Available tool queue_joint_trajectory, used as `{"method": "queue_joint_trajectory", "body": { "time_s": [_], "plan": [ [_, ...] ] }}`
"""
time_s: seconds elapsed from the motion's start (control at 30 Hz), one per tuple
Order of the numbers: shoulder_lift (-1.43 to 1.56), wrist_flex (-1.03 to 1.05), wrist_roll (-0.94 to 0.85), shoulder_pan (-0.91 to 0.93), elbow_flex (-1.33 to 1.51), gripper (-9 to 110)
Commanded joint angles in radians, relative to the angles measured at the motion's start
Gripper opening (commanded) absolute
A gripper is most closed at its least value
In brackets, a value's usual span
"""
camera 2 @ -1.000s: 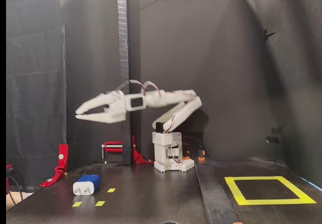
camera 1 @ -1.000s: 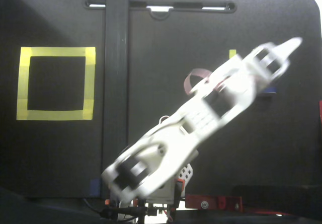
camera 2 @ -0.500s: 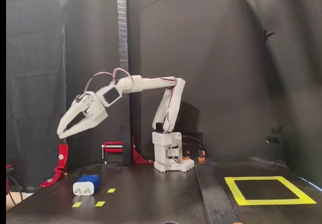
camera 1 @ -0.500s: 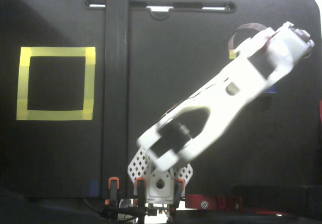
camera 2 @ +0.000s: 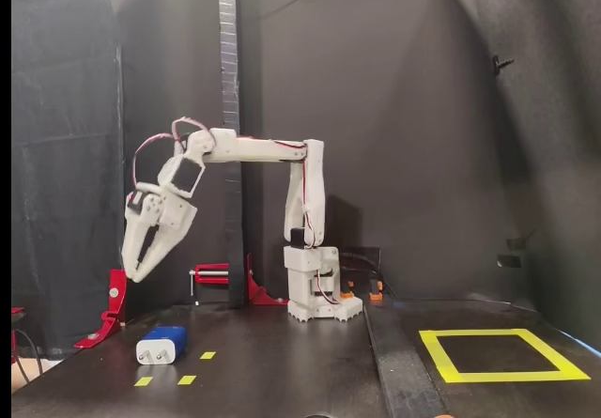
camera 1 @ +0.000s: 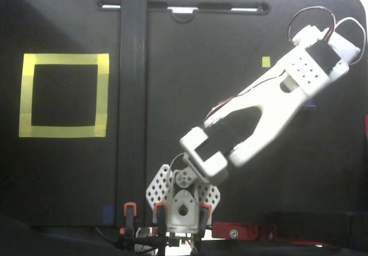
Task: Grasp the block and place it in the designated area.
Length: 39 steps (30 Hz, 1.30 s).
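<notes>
Fixed view from the front: your gripper (camera 2: 133, 270) hangs nose-down, well above the table, with its fingers closed together at the tips. The block (camera 2: 161, 346) lies on its side on the black tabletop (camera 2: 282, 371), below and a little to the right of the fingertips in this view, white pronged face toward the camera. Small yellow tape squares (camera 2: 187, 379) sit just beside it. The designated area (camera 2: 500, 354) is well apart, on the far side of the raised black strip (camera 2: 399, 371).

From above, the arm (camera 1: 270, 103) covers the block almost completely, so you get no top-down check of alignment there; only one small tape square shows beside the arm. The yellow frame (camera 1: 63, 95) lies at the left of that view.

Risks, as judged from here:
- Fingers are shut, with no gap for the block's body. Come down like this and a fingertip likely lands on top and shoves or tips it. Open first.
- Tips appear offset to the left of the block in the front view. A straight drop may miss or clip one edge, skidding it.
- Rounded corners and smooth shell: a shallow or corner pinch could let it squirt out.
- Prongs face front; closing along that axis may catch them and twist the block.
- A low carry risks dragging on the strip.
</notes>
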Motion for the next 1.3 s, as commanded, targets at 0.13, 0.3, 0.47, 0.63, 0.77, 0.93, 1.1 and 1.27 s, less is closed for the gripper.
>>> {"method": "queue_joint_trajectory", "body": {
  "time_s": [0.13,0.3,0.47,0.63,0.77,0.93,1.1,1.27],
  "plan": [
    [-0.048,0.147,-0.067,0.018,-0.109,0],
    [-0.118,0.252,-0.072,0.040,-0.207,0],
    [-0.156,0.281,-0.087,0.043,-0.238,0],
    [-0.161,0.296,-0.104,0.043,-0.238,0],
    [-0.161,0.296,-0.110,0.041,-0.238,0],
    [-0.163,0.295,-0.244,0.040,-0.236,0],
    [-0.163,0.256,-0.572,0.038,-0.235,0],
    [-0.163,0.235,-0.916,0.037,-0.233,0]
  ]
}}
